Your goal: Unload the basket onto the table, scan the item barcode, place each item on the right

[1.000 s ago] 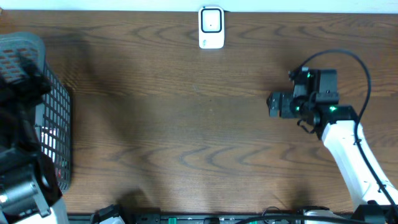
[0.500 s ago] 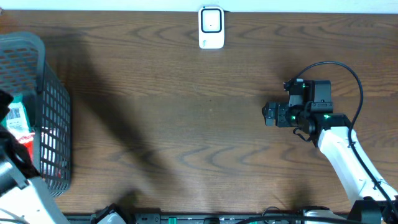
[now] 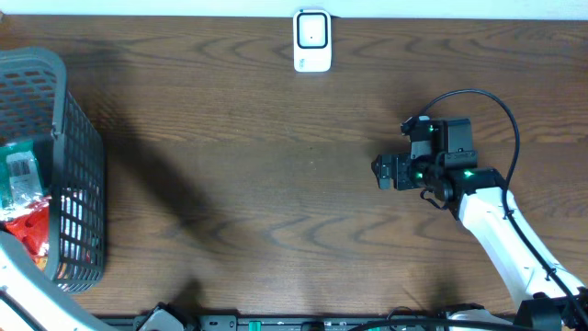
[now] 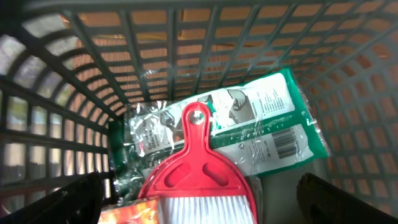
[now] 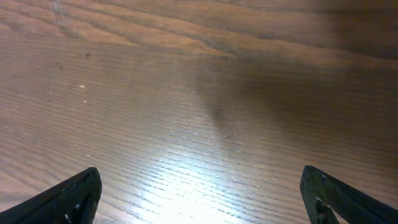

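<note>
The left wrist view looks down into the grey basket [image 4: 93, 81]. Inside lies a green and clear packet [image 4: 267, 115] with a barcode [image 4: 286, 144] facing up. A red hand brush with white bristles [image 4: 199, 174] rests on it, beside an orange packet [image 4: 127, 214]. My left gripper [image 4: 202, 208] hangs open above the brush, holding nothing. The white barcode scanner [image 3: 312, 41] stands at the table's far edge. My right gripper [image 3: 381, 172] is open over bare wood [image 5: 205, 124], right of centre and pointing left.
The basket [image 3: 78, 156] stands at the table's left edge, with the green packet [image 3: 20, 175] and the red brush [image 3: 28, 230] visible inside. A black cable [image 3: 501, 110] loops above the right arm. The brown tabletop [image 3: 276, 184] lies between basket and right arm.
My left arm has drawn back from over the basket toward the near left corner, uncovering its contents. My right gripper has shifted left and a little nearer. Both stay open.
</note>
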Robot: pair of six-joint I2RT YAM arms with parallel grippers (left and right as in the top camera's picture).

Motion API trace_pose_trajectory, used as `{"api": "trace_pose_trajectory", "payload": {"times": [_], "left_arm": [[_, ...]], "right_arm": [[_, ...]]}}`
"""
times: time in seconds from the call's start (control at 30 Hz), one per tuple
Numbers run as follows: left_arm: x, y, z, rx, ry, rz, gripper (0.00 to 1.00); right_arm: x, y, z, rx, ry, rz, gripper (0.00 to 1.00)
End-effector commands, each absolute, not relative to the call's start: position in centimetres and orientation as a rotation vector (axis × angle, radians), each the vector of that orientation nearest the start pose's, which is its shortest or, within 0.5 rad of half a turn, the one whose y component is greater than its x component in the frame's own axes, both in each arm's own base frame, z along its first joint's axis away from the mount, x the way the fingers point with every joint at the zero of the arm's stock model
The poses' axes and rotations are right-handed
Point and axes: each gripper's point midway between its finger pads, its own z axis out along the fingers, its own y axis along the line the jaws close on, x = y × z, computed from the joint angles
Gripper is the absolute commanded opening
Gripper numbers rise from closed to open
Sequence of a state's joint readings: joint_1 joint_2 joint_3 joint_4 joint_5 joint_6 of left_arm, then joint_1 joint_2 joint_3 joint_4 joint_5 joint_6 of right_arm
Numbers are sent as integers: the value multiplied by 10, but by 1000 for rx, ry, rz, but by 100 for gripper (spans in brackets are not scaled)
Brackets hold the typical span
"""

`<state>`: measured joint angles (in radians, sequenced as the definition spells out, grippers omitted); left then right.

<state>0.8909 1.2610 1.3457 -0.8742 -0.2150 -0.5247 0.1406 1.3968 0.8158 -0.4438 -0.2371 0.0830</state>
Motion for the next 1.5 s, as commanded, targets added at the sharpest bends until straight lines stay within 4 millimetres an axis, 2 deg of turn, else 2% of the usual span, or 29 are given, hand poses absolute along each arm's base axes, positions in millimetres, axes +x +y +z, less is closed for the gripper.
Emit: {"api": "trace_pose_trajectory", "payload": {"times": [0.0,0.07,0.1,0.17,0.7,0.9,1.13,1.23,1.33,1.47], "left_arm": [[203,299,261,-1650,1758,357,99],[206,301,250,-1671,1788,348,98],[206,302,245,-1681,1801,348,90],[207,306,236,-1699,1814,362,84],[216,321,160,-1832,1991,351,86],[205,332,156,-1856,1973,474,86],[204,339,157,-1851,1946,515,86],[202,342,156,-1858,1942,542,91],[200,342,148,-1883,1947,549,92],[198,338,131,-2023,1875,508,92]], "right_arm": [[325,96,83,-209,2592,402,99],[325,98,83,-215,2591,404,99],[324,98,83,-218,2590,405,99],[324,98,83,-218,2591,406,99],[323,98,81,-218,2593,402,99],[323,98,77,-221,2604,399,99],[325,98,57,-216,2653,399,99],[325,98,50,-215,2668,399,99],[326,98,47,-215,2671,399,99],[328,98,48,-215,2665,399,99]]}}
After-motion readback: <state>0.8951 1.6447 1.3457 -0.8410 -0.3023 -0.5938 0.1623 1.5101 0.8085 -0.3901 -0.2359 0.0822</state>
